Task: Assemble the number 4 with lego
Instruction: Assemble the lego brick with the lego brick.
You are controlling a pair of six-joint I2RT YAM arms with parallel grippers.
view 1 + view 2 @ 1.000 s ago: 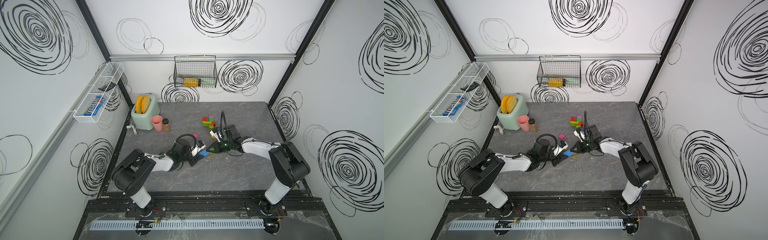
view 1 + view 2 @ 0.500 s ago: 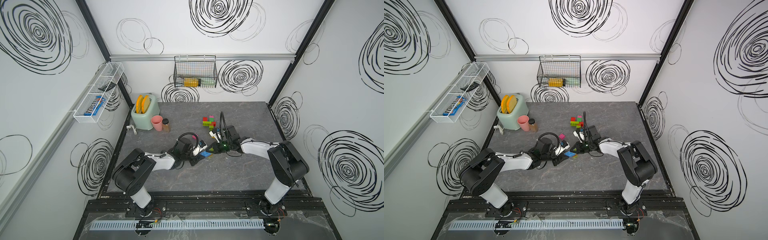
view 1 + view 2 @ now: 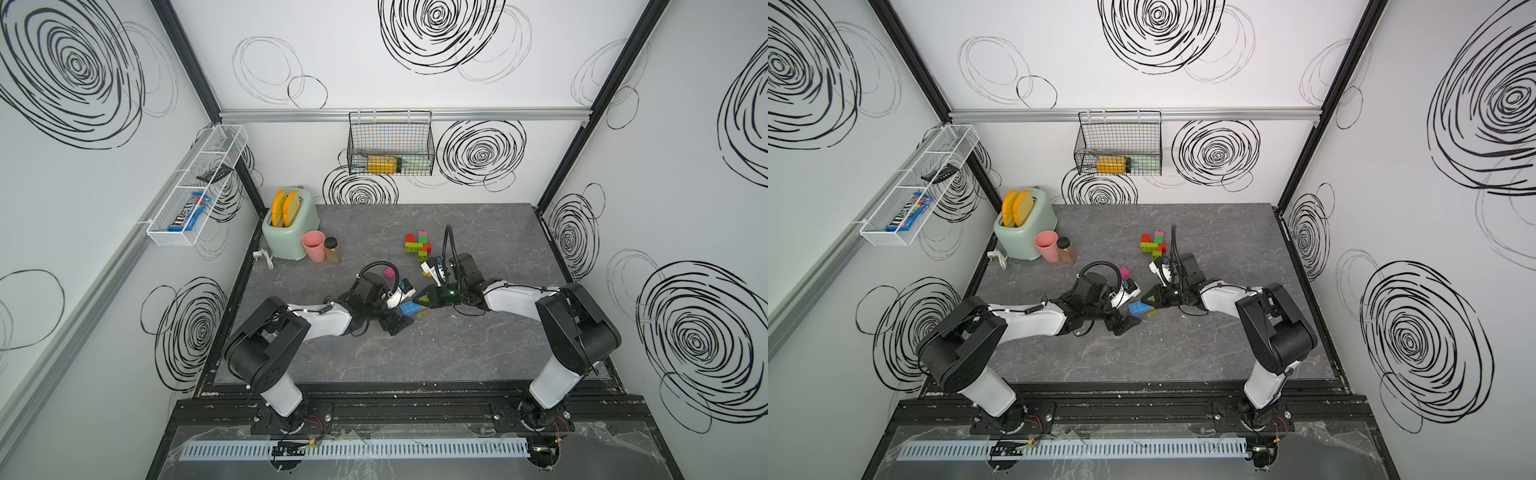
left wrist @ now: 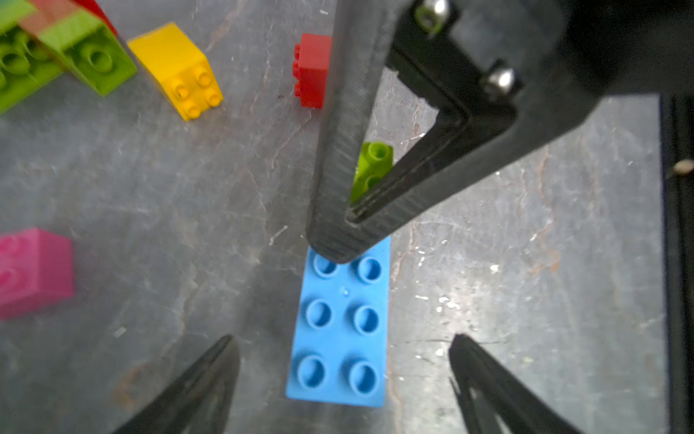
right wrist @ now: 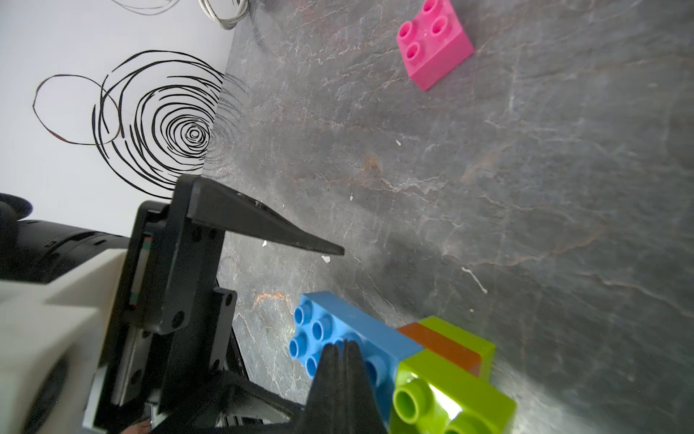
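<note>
Left hand [image 4: 341, 340] wide around one brick [image 4: 340, 323] (blue)

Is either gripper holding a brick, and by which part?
Nothing is held: the left gripper is open around the blue brick; the shut right gripper only touches its top.

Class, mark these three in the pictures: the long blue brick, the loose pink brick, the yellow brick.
long blue brick [image 4: 341, 317]: left wrist view, on its studded top, between the middle studs.
pink brick [image 5: 422, 29]: right wrist view, middle of its studded top.
yellow brick [image 4: 167, 54]: left wrist view, on its smooth face.
</note>
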